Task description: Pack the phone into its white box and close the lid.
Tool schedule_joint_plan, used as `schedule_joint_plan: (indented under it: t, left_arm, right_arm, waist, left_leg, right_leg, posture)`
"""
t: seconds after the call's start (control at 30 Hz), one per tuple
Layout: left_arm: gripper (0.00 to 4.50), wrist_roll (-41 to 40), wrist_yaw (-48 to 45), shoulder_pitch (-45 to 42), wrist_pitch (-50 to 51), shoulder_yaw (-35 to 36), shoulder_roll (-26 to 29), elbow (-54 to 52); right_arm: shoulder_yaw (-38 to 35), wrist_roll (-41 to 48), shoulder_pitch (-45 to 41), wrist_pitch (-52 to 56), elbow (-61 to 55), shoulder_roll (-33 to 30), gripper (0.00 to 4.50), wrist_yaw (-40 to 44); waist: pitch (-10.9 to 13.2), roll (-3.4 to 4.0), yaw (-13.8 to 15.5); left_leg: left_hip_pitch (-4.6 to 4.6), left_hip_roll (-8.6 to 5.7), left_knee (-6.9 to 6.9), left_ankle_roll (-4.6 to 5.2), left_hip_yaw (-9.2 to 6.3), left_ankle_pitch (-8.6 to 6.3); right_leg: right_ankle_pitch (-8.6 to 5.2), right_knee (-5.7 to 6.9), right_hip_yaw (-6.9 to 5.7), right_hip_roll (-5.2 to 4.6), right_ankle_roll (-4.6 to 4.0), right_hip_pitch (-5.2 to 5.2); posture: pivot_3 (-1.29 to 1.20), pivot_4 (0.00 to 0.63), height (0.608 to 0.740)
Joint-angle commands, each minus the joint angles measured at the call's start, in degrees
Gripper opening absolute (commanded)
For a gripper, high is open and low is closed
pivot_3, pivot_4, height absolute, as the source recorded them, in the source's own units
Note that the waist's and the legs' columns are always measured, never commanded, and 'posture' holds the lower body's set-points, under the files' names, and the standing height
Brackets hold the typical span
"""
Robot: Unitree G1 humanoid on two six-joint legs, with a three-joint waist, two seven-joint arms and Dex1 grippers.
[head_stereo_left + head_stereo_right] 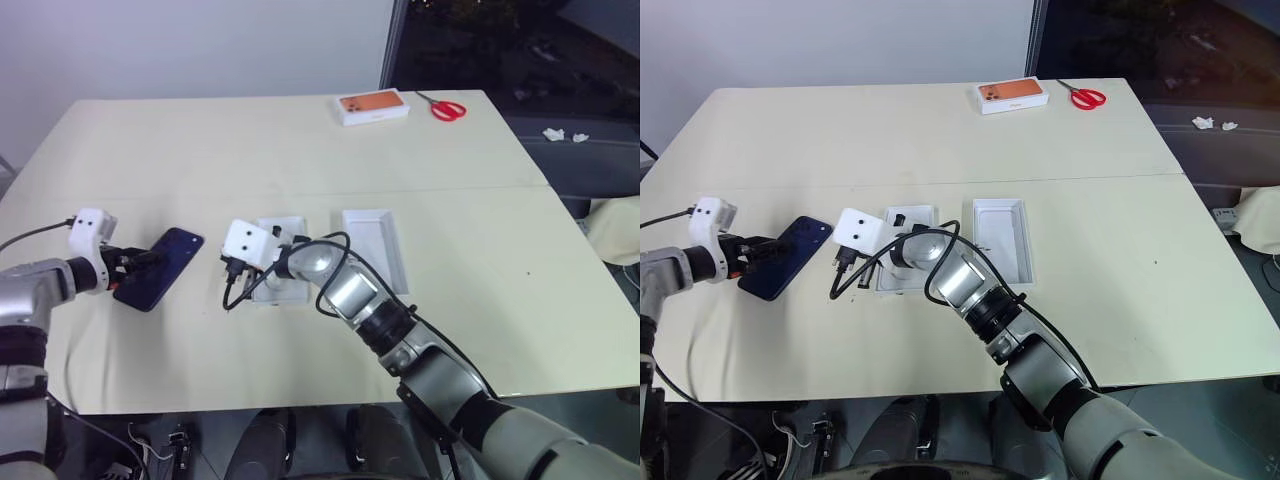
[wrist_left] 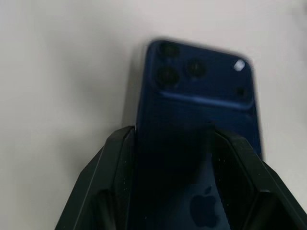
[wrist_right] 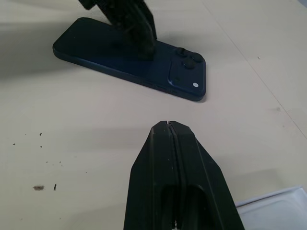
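Left gripper (image 1: 135, 262), jaws part-open over the middle of the phone's back, does not grip it; the phone's long axis runs onward from the fingers, camera end leading and pointing toward the white box (image 1: 279, 268). Right gripper (image 3: 168, 127), fingers pressed together and empty, points at the phone over the box's near end. The box lies just right of the phone, the lid (image 1: 376, 247) beyond it, inner face up. Probable next move: grip the phone and carry it rightward, aligned with the recess.
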Motion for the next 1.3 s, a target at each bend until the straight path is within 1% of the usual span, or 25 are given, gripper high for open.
schedule_joint_plan:
  t: [0.03,0.17,0.33,0.5,0.7,0.77,0.9,1.0,1.13,1.27,1.3]
  left_arm:
    - [2.49,2.77,-1.51,0.40,0.02,-1.52,0.60,2.34]
    - [2.49,3.24,-3.67,0.40,2.17,-2.28,0.17,3.60]
    - [2.49,0.86,-7.29,4.30,9.54,-2.18,-0.20,-1.61]
    - [2.49,-4.07,-6.54,10.74,17.09,1.50,-2.13,-11.29]
    - [2.49,-8.44,-5.42,14.15,21.10,6.13,-4.40,-17.82]
    - [2.49,-8.66,-5.45,15.74,21.29,6.14,-4.68,-19.01]
    - [2.49,-8.67,-5.40,17.66,21.29,5.19,-4.49,-20.44]
    - [2.49,-9.35,-5.17,17.35,21.51,5.79,-4.54,-20.68]
    - [2.49,-9.99,-4.85,16.58,21.80,6.19,-4.36,-20.97]
    - [2.49,-10.66,-4.28,17.77,22.35,6.02,-4.87,-23.08]
    - [2.49,-10.92,-4.25,18.06,22.41,6.06,-5.03,-23.56]
  right_arm:
    - [-1.05,0.25,0.21,0.23,-2.81,-0.16,0.03,-0.04]
    - [-1.01,0.14,0.63,0.42,-3.14,-0.65,0.03,-0.19]
    - [-1.04,-0.13,0.48,0.15,-3.03,-0.89,0.03,-0.60]
    - [-0.57,0.55,1.07,0.06,-4.60,-0.96,0.03,0.99]
    - [-0.13,0.92,1.28,0.76,-5.47,-0.78,0.03,3.39]
    - [1.30,-0.35,0.75,1.33,-3.44,-0.31,0.03,3.78]
    - [3.01,-3.00,-0.62,1.97,0.04,1.28,0.03,1.83]
    - [2.84,-2.67,-1.65,2.56,0.88,2.59,0.03,2.58]
    - [4.15,-4.67,-3.86,4.05,5.26,3.55,0.03,2.39]
    - [5.30,-5.29,-5.78,11.50,7.44,5.88,0.03,4.30]
    - [6.00,-5.71,-6.27,11.91,7.64,6.14,0.03,4.77]
  waist:
    - [-0.01,0.00,-0.18]
    - [-0.02,0.01,-0.85]
    - [-0.04,0.08,-1.20]
    - [-0.08,0.17,-1.12]
    - [-0.12,0.23,-0.98]
    - [-0.12,0.23,-1.02]
    - [-0.13,0.26,-1.05]
    - [-0.13,0.26,-1.05]
    - [-0.13,0.26,-1.05]
    - [-0.12,0.27,-1.04]
    - [-0.13,0.29,-1.07]
  left_leg:
    - [0.00,0.00,0.00,0.04,0.00,-0.02]
    - [0.01,0.00,0.00,0.04,0.00,-0.02]
    - [0.01,0.00,0.00,0.05,0.01,-0.02]
    - [0.07,-0.01,0.00,0.08,0.03,-0.04]
    - [0.10,-0.02,0.01,0.10,0.02,-0.05]
    - [0.10,-0.02,0.01,0.10,0.02,-0.05]
    - [0.13,-0.02,0.01,0.09,0.02,-0.06]
    - [0.13,-0.02,0.01,0.09,0.02,-0.06]
    - [0.14,-0.02,0.01,0.09,0.01,-0.06]
    - [0.14,-0.04,0.01,0.09,0.01,-0.06]
    - [0.14,-0.04,0.01,0.09,0.01,-0.06]
  right_leg:
    - [0.00,0.02,0.01,0.00,0.00,0.00]
    - [0.00,0.05,0.05,-0.01,0.00,0.01]
    - [-0.01,0.09,0.09,-0.01,-0.01,0.03]
    - [-0.01,0.08,0.12,-0.06,-0.01,0.03]
    - [-0.01,0.06,0.11,-0.07,-0.01,0.07]
    - [-0.01,0.06,0.11,-0.08,-0.01,0.08]
    - [-0.01,0.06,0.11,-0.08,-0.02,0.08]
    - [-0.02,0.05,0.12,-0.08,-0.03,0.08]
    - [-0.02,0.05,0.11,-0.08,-0.03,0.08]
    - [-0.02,0.05,0.11,-0.09,-0.03,0.09]
    - [-0.02,0.05,0.11,-0.09,-0.03,0.08]
  posture:
    - [0.00,0.150,0.740]
    - [0.00,0.150,0.740]
    - [0.00,0.150,0.740]
    - [0.00,0.150,0.740]
    - [0.00,0.150,0.740]
    - [0.00,0.150,0.740]
    - [0.00,0.150,0.740]
    - [0.00,0.150,0.740]
    - [0.00,0.150,0.740]
    - [0.00,0.150,0.740]
    - [0.00,0.150,0.740]
